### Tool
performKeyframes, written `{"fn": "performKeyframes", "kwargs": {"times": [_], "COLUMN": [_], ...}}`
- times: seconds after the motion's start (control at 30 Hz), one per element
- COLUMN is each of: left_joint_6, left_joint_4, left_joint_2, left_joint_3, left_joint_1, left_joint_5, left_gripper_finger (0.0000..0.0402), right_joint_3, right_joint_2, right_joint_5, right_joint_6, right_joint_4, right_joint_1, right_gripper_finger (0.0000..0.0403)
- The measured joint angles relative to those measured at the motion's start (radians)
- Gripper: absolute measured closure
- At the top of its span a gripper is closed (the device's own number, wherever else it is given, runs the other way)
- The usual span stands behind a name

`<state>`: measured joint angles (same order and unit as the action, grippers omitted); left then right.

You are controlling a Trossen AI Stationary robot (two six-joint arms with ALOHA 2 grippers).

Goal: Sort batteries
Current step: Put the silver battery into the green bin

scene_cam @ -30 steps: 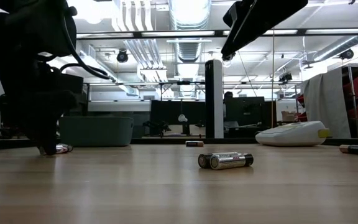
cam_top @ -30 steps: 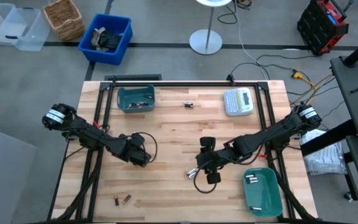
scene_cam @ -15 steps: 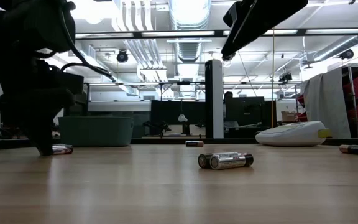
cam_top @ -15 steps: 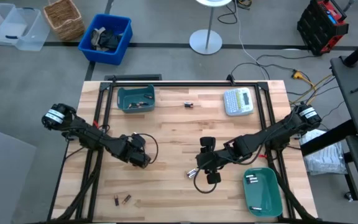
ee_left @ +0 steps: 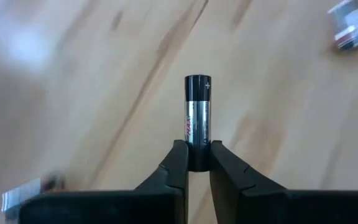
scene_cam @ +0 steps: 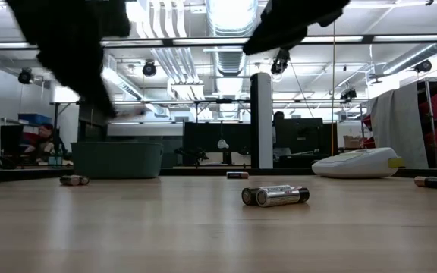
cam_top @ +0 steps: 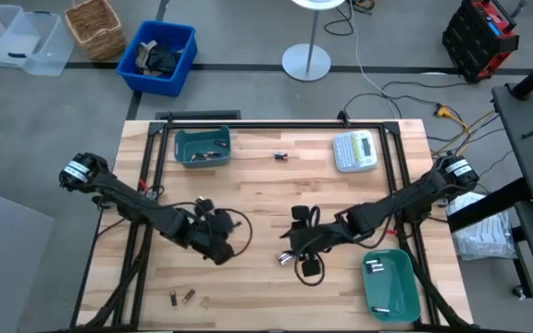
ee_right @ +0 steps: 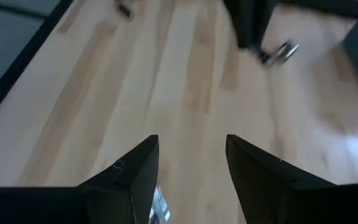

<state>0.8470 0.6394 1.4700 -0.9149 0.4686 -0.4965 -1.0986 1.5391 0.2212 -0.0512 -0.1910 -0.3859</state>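
Observation:
My left gripper (cam_top: 222, 245) hangs above the table's left middle, shut on a silver battery with a black cap (ee_left: 197, 112). My right gripper (cam_top: 294, 252) stands open near the table's middle, above and close to two silvery batteries (scene_cam: 275, 196) that lie side by side on the wood. Nothing is between its fingers (ee_right: 191, 146). More batteries lie loose: one at the far middle (cam_top: 280, 155), a dark pair near the front left (cam_top: 181, 297), and one on the wood below my left gripper (scene_cam: 74, 180). My left gripper pinches the battery's near end (ee_left: 197, 148) between its two fingertips (ee_left: 180, 163). The fingers slant down and lie along the battery, which sticks out past them with its black, plus-marked end away from the gripper. It is lifted clear of the table.
A green bin (cam_top: 202, 146) with a few batteries stands at the far left, and another (cam_top: 391, 282) with silvery ones at the near right. A grey-white label maker (cam_top: 354, 151) sits at the far right. Bare wood lies between the arms.
My left gripper has risen from the table top, gone a little toward the right and near edges, and rolled about its own line. One battery stays on the wood where it stood. My right gripper has tipped slightly while staying in place.

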Motion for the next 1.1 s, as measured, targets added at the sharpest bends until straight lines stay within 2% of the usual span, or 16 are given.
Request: {"fn": "performKeyframes", "kwargs": {"times": [0.3, 0.47, 0.73, 1.1], "left_joint_6": [-0.446, -0.568, -0.696, -0.715], "left_joint_4": [-0.229, -0.315, -0.405, -0.427], "left_joint_2": [0.0, 0.0, 0.001, 0.031], "left_joint_3": [-0.111, -0.119, -0.119, -0.117], "left_joint_1": [0.0, 0.0, -0.001, -0.015], "left_joint_5": [-0.045, -0.045, -0.045, -0.052], "left_gripper_finger": [0.0385, 0.0385, 0.0385, 0.0385], "right_joint_3": [0.057, 0.057, 0.057, 0.057], "right_joint_2": [-0.001, -0.001, -0.001, -0.001], "right_joint_5": [0.14, 0.146, 0.146, 0.146], "right_joint_6": [0.052, 0.046, 0.025, 0.026], "right_joint_4": [0.259, 0.313, 0.332, 0.357], "right_joint_1": [0.002, 0.007, 0.02, 0.024], "right_gripper_finger": [0.0227, 0.0219, 0.0219, 0.0222]}}
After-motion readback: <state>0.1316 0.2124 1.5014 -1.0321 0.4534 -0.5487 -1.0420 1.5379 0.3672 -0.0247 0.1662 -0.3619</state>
